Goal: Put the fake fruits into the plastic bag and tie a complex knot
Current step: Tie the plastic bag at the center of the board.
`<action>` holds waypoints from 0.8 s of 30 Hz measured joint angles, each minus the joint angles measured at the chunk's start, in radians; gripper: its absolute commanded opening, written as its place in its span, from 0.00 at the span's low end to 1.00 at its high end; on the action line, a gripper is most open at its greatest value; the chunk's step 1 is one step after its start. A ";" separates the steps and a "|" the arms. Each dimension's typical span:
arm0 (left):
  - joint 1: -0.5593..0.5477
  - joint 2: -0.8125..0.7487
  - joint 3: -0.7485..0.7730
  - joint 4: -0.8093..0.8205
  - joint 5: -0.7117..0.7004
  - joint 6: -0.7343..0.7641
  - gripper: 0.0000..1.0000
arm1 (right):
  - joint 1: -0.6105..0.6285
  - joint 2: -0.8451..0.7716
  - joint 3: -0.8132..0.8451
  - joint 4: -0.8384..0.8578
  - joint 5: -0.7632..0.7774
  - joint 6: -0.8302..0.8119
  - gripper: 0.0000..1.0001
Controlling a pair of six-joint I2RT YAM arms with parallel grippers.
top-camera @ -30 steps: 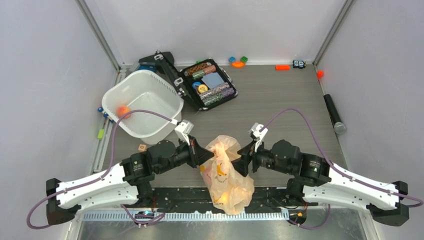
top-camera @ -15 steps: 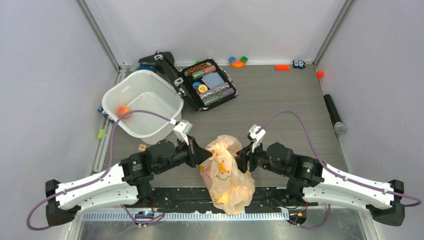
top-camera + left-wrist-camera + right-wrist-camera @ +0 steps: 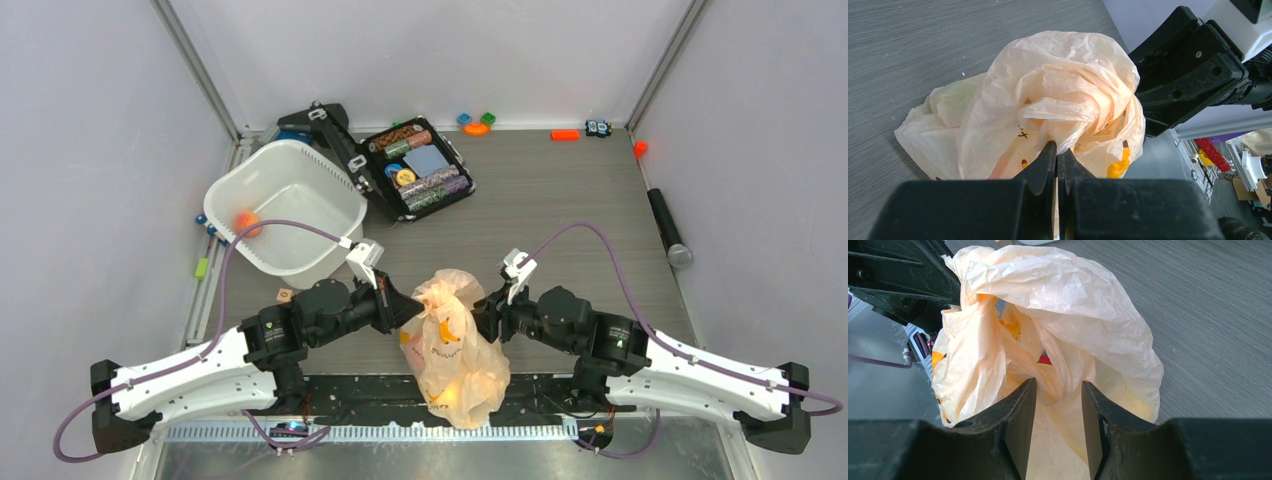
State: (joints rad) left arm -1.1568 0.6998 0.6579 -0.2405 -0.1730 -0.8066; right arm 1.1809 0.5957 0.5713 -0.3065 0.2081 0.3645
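The pale peach plastic bag (image 3: 452, 340) lies between my two grippers at the near table edge, its top bunched up. Yellow fake fruits glow through its lower part (image 3: 452, 392). A red fruit (image 3: 1044, 359) shows through the plastic in the right wrist view. A small orange fruit (image 3: 245, 221) lies in the white tub. My left gripper (image 3: 408, 308) is shut on a fold of the bag's top (image 3: 1057, 147). My right gripper (image 3: 482, 312) is open, with a bunched fold of the bag (image 3: 1058, 385) between its fingers, which stand apart from it.
The white tub (image 3: 290, 190) stands at the back left. An open case of poker chips (image 3: 420, 168) is beside it. Small toy blocks (image 3: 476, 124) and an orange piece (image 3: 565, 134) lie along the back wall. A black cylinder (image 3: 668, 228) lies at the right.
My right arm has shifted left and a little forward, bringing its gripper closer against the bag's top. The left arm and the bag have hardly moved.
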 measured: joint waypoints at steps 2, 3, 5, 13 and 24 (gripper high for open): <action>0.001 0.000 0.000 0.000 0.000 0.000 0.00 | 0.000 0.001 -0.004 0.004 -0.001 0.001 0.45; 0.001 0.000 0.000 0.000 0.000 0.000 0.00 | 0.000 0.008 -0.009 0.008 -0.001 0.004 0.45; 0.001 0.000 0.000 0.000 0.000 0.000 0.00 | 0.000 0.016 -0.016 0.013 -0.006 0.006 0.47; 0.001 0.000 -0.001 0.000 0.002 0.000 0.00 | 0.000 0.077 -0.067 0.108 -0.086 0.026 0.61; 0.001 -0.009 -0.010 -0.011 0.002 0.003 0.00 | 0.000 0.181 -0.077 0.225 -0.072 -0.017 0.05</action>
State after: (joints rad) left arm -1.1561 0.6907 0.6483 -0.2516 -0.1711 -0.8036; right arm 1.1809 0.7765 0.4938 -0.0811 0.1360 0.3473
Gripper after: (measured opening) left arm 0.012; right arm 0.076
